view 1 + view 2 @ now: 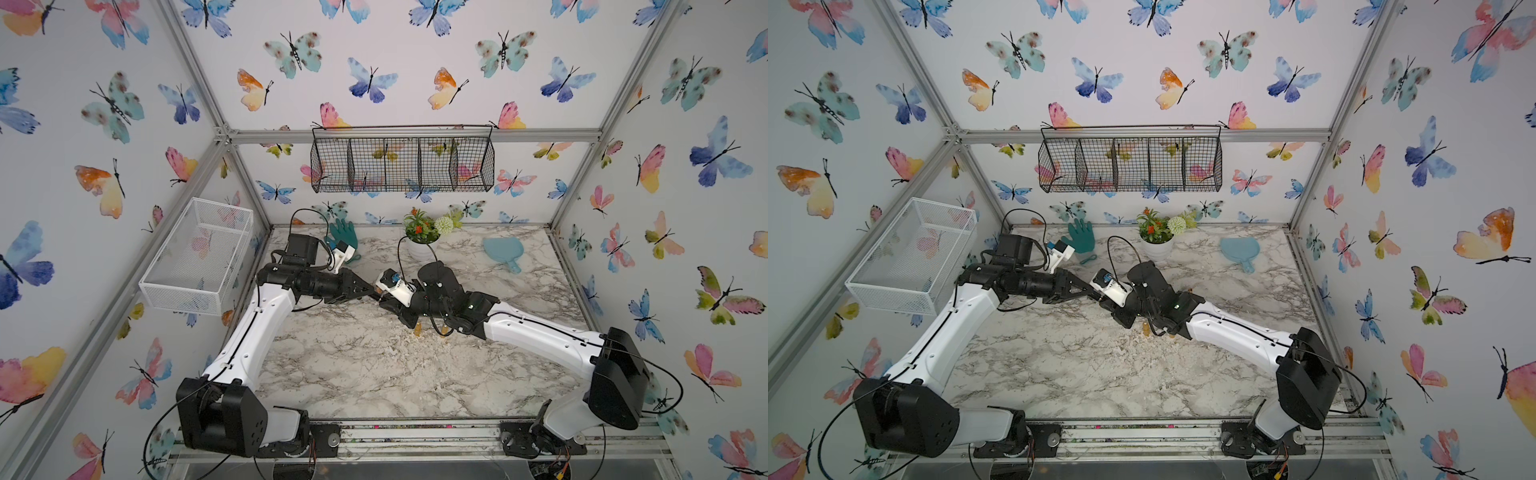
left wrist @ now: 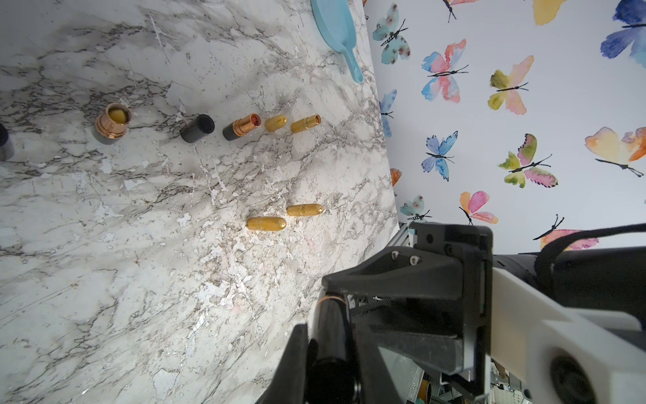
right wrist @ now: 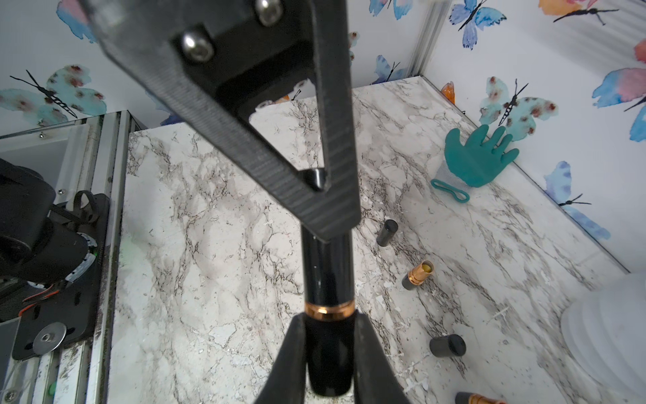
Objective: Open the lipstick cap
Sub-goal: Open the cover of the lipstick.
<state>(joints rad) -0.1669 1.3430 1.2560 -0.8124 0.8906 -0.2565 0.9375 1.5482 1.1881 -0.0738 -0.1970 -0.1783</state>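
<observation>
Left arm [image 1: 266, 320] and right arm [image 1: 540, 332] stretch inward, jaws clamped shut, tips meeting.

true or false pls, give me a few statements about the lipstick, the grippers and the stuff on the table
1. The left gripper and the right gripper are both shut on one black lipstick. True.
2. The held lipstick is already open. False: it is closed, with a copper band at the seam.
3. The green glove hangs in a basket. False: it lies on the table.
4. An opened lipstick and a loose black cap lie on the table. True.
</observation>
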